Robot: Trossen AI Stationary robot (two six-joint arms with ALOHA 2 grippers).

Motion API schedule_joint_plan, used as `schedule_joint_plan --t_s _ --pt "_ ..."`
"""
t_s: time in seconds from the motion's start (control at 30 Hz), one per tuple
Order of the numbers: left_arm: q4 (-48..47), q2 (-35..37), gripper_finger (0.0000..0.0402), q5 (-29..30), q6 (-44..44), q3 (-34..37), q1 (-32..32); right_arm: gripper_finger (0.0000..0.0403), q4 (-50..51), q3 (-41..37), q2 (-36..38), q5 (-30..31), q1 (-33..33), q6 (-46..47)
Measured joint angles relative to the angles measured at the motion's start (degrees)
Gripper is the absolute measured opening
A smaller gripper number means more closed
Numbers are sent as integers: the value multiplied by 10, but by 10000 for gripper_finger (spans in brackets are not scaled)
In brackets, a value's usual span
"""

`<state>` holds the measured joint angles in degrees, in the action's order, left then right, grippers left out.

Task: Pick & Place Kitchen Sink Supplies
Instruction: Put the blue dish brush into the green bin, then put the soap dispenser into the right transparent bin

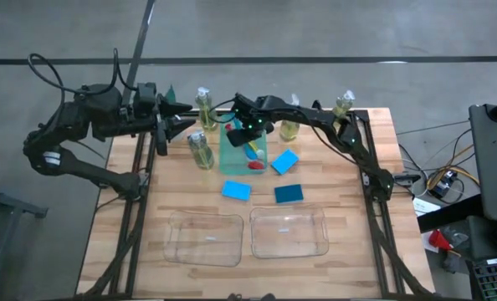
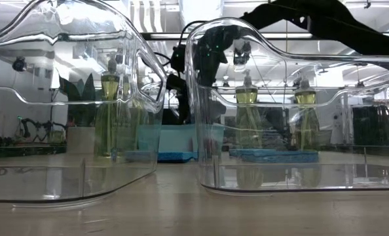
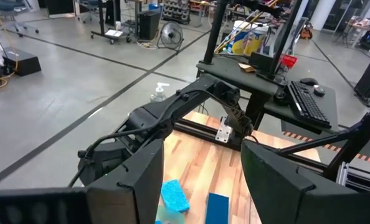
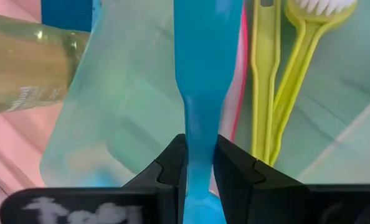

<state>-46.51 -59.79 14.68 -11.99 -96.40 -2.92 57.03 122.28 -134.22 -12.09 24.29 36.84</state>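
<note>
Over the green tray in the high view, your right hand hung above its far end, brushes lying in the tray beneath it. Your left hand waited off the tray's left side, near a bottle. Three blue sponges lay on the bench just beside the tray, and two clear bins sat well in front of it.

In the low view, you looked through the bins at the tray and bottles behind.

In the left wrist view, your fingers stood apart, holding nothing.

In the right wrist view, your fingers were closed on the blue brush, with the yellow brush just beside it in the tray.
</note>
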Motion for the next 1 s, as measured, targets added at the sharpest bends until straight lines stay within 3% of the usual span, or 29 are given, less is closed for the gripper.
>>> schedule_joint_plan --t_s 0.67,1.0 --pt "0 0 207 0 0 0 0 128 -1 3 -3 -20 4 -2" --pt "0 0 207 0 -1 0 0 133 -2 43 39 -40 -6 -28"
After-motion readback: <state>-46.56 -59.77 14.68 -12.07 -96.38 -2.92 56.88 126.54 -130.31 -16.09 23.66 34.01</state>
